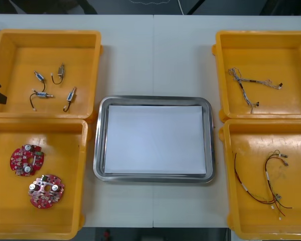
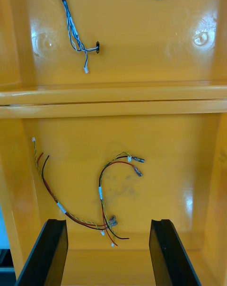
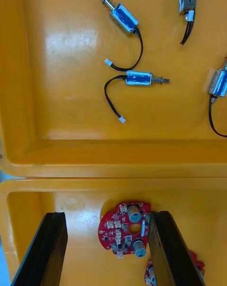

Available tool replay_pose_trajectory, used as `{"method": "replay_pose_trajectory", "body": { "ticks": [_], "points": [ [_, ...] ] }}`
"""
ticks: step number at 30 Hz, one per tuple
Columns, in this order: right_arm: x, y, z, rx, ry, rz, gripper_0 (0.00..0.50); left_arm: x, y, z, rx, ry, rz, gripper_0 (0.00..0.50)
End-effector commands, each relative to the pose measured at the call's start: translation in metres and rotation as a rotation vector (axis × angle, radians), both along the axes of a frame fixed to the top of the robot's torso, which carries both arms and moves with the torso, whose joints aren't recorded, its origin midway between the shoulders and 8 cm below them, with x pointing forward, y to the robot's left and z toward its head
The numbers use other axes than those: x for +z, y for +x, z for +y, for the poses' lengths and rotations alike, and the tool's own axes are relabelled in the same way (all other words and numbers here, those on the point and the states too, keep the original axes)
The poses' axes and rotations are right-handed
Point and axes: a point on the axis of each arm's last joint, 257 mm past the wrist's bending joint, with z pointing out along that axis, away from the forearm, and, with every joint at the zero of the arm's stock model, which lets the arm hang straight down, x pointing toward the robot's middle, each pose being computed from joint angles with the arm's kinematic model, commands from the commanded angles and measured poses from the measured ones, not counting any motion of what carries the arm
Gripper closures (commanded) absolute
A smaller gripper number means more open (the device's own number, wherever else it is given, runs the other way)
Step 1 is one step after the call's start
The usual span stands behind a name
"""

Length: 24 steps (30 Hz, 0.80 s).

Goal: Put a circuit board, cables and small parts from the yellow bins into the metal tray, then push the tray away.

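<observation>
The metal tray [image 1: 97,150], white inside, lies between the yellow bins. Two round red circuit boards [image 1: 26,159] [image 1: 46,191] rest in the near left bin [image 1: 0,211]. My left gripper [image 3: 106,215] hangs open over the far left bin, and no circuit board lies between its fingers. My right gripper [image 2: 108,222] is open above the near right bin [image 1: 296,221], with the red and yellow cables [image 2: 100,191] [image 1: 267,175] just beyond its fingertips. Neither gripper holds anything.
Several small metal parts [image 1: 40,94] [image 3: 140,78] with black leads lie in the far left bin [image 1: 90,45]. A twisted blue and white cable [image 1: 243,83] [image 2: 71,25] lies in the far right bin [image 1: 226,45]. Bin walls stand between neighbouring bins.
</observation>
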Motion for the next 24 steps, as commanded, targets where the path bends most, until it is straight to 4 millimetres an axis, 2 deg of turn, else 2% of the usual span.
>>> {"method": "replay_pose_trajectory", "body": {
  "ticks": [1,24],
  "points": [
    [0.0060,-0.0041,-0.0066,-0.005,-0.043,-0.001,0.000,-0.0012,-0.0066,0.0047,0.014,0.002,-0.004,0.000],
    [0.0060,-0.0041,-0.0066,-0.005,-0.043,-0.001,0.000,-0.0012,-0.0066,0.0047,0.014,0.002,-0.004,0.000]
  ]
}}
